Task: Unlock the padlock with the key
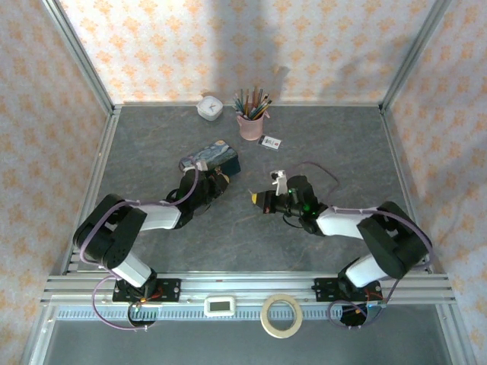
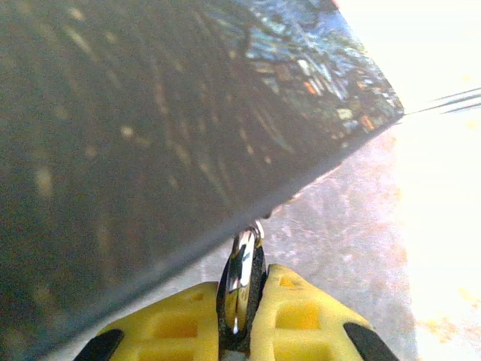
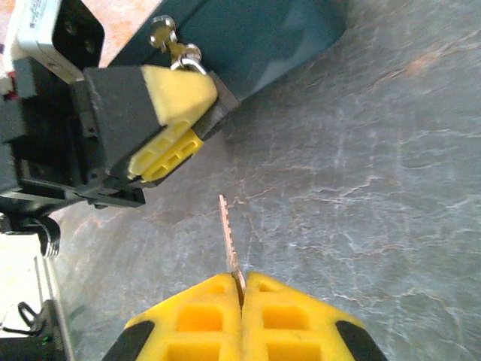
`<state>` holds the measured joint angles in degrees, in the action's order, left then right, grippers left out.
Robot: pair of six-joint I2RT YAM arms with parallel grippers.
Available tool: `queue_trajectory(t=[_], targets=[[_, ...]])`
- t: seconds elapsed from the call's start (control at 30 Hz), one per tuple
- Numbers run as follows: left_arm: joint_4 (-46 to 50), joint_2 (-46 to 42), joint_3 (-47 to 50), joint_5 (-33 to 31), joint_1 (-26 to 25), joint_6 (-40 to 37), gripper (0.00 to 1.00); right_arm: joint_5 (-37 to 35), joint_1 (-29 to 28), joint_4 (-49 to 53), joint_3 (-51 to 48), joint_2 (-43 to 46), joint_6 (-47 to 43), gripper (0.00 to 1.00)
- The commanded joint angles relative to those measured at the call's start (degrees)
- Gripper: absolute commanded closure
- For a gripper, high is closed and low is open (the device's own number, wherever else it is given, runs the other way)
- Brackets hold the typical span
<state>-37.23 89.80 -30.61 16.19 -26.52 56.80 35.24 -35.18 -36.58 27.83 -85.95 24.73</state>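
My left gripper [image 2: 252,277] is shut on the padlock [image 2: 240,274]; its dark body and shiny shackle stand edge-on between the yellow fingers. The blue painted tin [image 2: 150,113] looms right in front of it. In the top view the left gripper [image 1: 218,181] sits against the tin [image 1: 217,157]. My right gripper [image 3: 242,280] is shut on the key [image 3: 229,237], whose toothed blade points out towards the left gripper [image 3: 161,113]. Silvery bits of the padlock [image 3: 180,51] stick out beyond that gripper's fingers. The right gripper [image 1: 264,200] hovers a short gap right of the left one.
A pink cup of pencils [image 1: 251,122], a white round object [image 1: 209,108] and a small white card [image 1: 270,142] lie at the back. A tape roll [image 1: 281,315] and a white device [image 1: 222,306] rest on the front rail. Grey tabletop [image 1: 335,152] spreads to the right.
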Motion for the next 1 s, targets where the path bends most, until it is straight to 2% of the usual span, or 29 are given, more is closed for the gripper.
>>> queue_trajectory(t=[0.0,0.4,0.97], targets=[[-5.42,-3.23,1.40,3.47,0.63,2.72,1.00,5.97,0.22,-11.49,-0.26,-3.29,2.77,1.00],[-13.02,-3.15,4.88,8.66,2.09,7.46,1.00,16.74,0.20,-32.88,1.86,-17.11,12.51,1.00],[-23.52,-3.23,8.53,13.00,2.19,11.85,1.00,22.44,2.81,-37.10,6.12,-23.88,14.43,1.00]])
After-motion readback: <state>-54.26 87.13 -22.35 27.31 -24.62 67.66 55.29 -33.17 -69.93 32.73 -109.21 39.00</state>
